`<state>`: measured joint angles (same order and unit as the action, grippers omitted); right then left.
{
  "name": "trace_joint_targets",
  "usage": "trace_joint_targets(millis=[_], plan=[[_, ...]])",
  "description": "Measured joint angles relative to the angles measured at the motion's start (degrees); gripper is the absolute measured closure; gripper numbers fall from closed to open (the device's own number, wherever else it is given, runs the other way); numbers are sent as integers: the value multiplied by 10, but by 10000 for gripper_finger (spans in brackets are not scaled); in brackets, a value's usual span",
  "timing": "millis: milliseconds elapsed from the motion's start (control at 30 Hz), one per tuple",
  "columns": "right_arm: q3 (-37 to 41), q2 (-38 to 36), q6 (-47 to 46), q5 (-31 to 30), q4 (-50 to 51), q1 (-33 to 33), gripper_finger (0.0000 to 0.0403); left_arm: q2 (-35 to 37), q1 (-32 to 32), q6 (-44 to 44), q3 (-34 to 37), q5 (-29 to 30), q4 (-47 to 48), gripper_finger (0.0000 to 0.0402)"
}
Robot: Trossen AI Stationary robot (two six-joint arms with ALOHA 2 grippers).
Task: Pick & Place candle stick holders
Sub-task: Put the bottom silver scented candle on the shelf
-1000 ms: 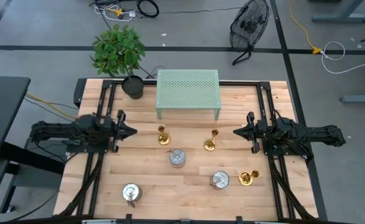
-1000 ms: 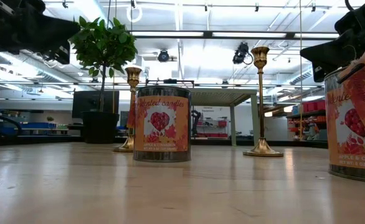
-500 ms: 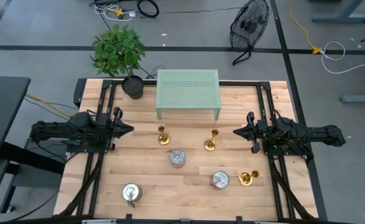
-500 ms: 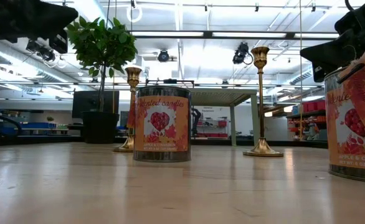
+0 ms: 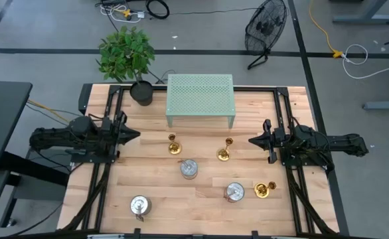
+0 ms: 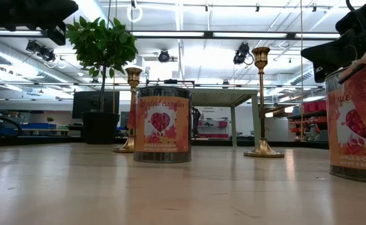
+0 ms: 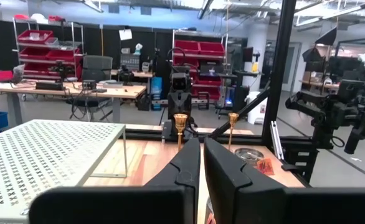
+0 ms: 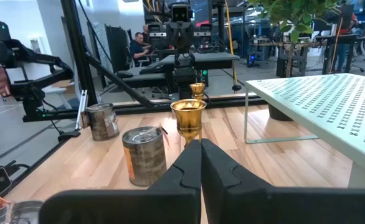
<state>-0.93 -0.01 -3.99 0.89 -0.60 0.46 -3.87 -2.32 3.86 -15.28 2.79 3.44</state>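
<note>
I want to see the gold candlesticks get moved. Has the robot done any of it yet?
Nothing looks done yet. All three gold candle stick holders sit on the wooden table. Nothing is in hand: the left pincer and right pincer are shut, holding nothing. Every pick and place is left.

High view: straight down over my whole desk [image 5: 201,199]. Low view: level at desk height, close behind a tin [image 6: 163,125]. My wrist views face each other; both share the green rack [image 7: 39,155].
</note>
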Motion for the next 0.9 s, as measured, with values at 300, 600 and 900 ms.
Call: trace_joint_targets(millis=[300,600,900], plan=[[0,0,0,0,0,0,400,-87,0,0,-58,-7,3,372],[0,0,0,0,0,0,400,-171,0,0,-114,-29,2,372],[0,0,0,0,0,0,400,-232,0,-1,-139,-88,3,372]])
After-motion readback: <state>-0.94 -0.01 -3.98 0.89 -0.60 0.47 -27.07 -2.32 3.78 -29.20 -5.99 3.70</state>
